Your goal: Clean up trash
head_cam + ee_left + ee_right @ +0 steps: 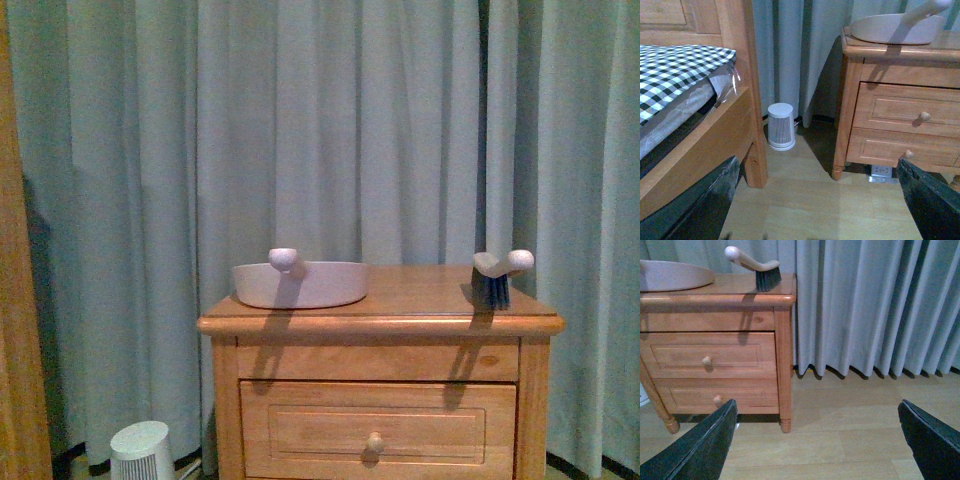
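Observation:
The trash is out of view in every frame. On the wooden nightstand (pixel 380 325) lies a pale beige dustpan (pixel 300 283) at the left and a small hand brush (pixel 497 277) at the right. The dustpan (pixel 897 27) also shows in the left wrist view, the brush (pixel 757 270) in the right wrist view. My left gripper (pixel 822 210) hangs open above bare wooden floor between the bed and the nightstand. My right gripper (pixel 820 445) is open too, over floor to the right of the nightstand, with nothing between its fingers. Neither arm shows in the front view.
A wooden bed frame (pixel 715 135) with a checked cover (pixel 675 70) stands left of the nightstand. A small white ribbed appliance (pixel 780 126) sits on the floor between them. Grey-blue curtains (pixel 330 130) hang behind. A white power strip (pixel 881 171) lies under the nightstand.

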`<control>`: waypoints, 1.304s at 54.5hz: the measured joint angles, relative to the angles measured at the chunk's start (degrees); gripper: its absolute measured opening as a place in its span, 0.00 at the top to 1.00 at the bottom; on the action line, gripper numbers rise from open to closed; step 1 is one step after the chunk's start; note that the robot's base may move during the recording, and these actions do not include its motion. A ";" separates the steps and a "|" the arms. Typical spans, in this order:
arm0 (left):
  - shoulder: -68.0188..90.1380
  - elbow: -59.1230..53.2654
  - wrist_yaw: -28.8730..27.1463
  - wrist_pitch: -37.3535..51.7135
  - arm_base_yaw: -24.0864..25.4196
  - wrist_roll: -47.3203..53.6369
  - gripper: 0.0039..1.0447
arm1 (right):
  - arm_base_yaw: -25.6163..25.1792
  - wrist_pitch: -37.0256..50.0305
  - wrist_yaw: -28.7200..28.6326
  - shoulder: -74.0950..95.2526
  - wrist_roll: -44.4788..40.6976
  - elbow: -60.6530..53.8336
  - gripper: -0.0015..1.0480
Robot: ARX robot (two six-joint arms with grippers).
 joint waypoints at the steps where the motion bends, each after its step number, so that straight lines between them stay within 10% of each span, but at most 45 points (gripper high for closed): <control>1: 0.00 0.00 0.00 0.00 0.00 0.00 0.07 | 0.00 0.00 0.00 0.00 0.00 0.00 0.07; 71: 0.02 0.00 0.04 0.00 0.00 0.00 0.07 | 0.00 0.00 0.04 0.00 0.00 0.00 0.07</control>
